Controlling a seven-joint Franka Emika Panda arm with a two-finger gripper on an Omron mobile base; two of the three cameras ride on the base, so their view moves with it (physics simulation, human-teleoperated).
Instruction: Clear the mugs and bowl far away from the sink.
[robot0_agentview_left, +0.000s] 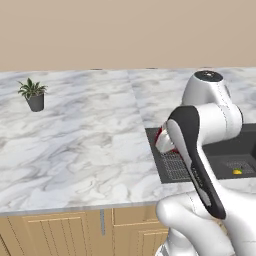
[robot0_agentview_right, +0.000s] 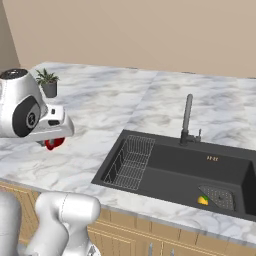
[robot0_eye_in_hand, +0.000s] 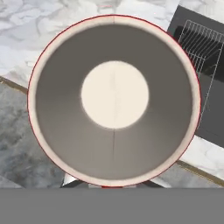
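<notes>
Plant (robot0_agentview_left: 33, 94) sits way off at the left of the marble counter (robot0_agentview_left: 85, 140), nothing near it. Moving right, the mug (robot0_eye_in_hand: 113, 100) is mostly hidden in both base views: from the left camera you get just a red sliver behind the arm's dark forearm, right at the sink's (robot0_agentview_right: 200, 170) left edge, and from the right camera a red bit (robot0_agentview_right: 54, 143) peeks out under the white hand, above the counter left of the sink. Can't tell from those two if it's touching the counter or hanging over it.

Hand camera looks straight down into the mug, pale inside, thin red rim, and it covers almost everything. Gripper (robot0_eye_in_hand: 107, 186) is barely visible, just dark bits poking out under the rim at the bottom, closed on the mug. Rack (robot0_eye_in_hand: 199, 48) and the dark basin corner show at upper right there, cut off by the frame.

Arm is bent over hard, elbow up, hand pointing down. Further right: tap (robot0_agentview_right: 187, 120) behind the basin, and a small yellow thing (robot0_agentview_right: 202, 200) by the drain, too small to make out.
</notes>
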